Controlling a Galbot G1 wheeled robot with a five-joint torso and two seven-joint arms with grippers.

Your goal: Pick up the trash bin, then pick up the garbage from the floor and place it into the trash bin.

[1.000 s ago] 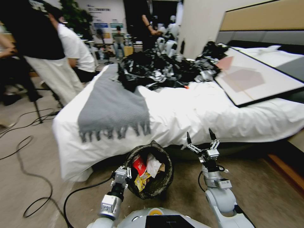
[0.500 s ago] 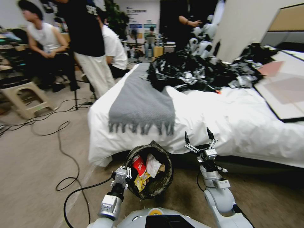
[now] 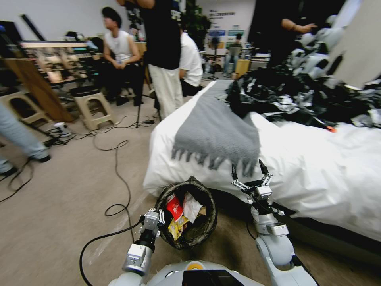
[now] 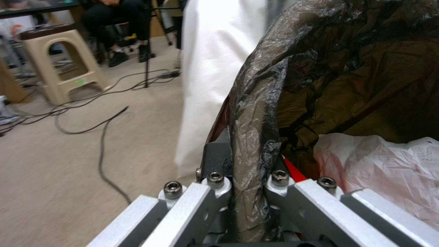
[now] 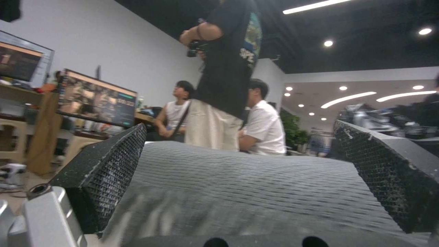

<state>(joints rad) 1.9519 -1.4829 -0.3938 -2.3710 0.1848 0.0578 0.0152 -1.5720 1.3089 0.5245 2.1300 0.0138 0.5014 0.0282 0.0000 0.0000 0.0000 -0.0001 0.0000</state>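
- Crinkly black liner, folded over the rim, covers the trash bin [image 3: 186, 214] so fully that I see almost none of its bucket; the bag looks glossy and wrinkled, brownish where light comes through it.
- My left hand [image 3: 152, 221] is clamped shut on the trash bin's rim, one finger outside the liner and one inside, as the left wrist view [image 4: 249, 192] shows.
- From that hand the bin hangs tilted, mouth towards me, off the carpet.
- Inside, just beyond the left hand's fingers, I see the garbage [image 3: 183, 214]: a red-and-white wrapper, white tissue, a yellow wrapper beneath them.
- My right hand [image 3: 249, 172] is raised beside the bin, well apart from it, fingers spread wide and holding nothing.
- Past the right hand lies a bed [image 3: 301, 167] with white bedding and a grey fringed blanket [image 3: 218, 135].
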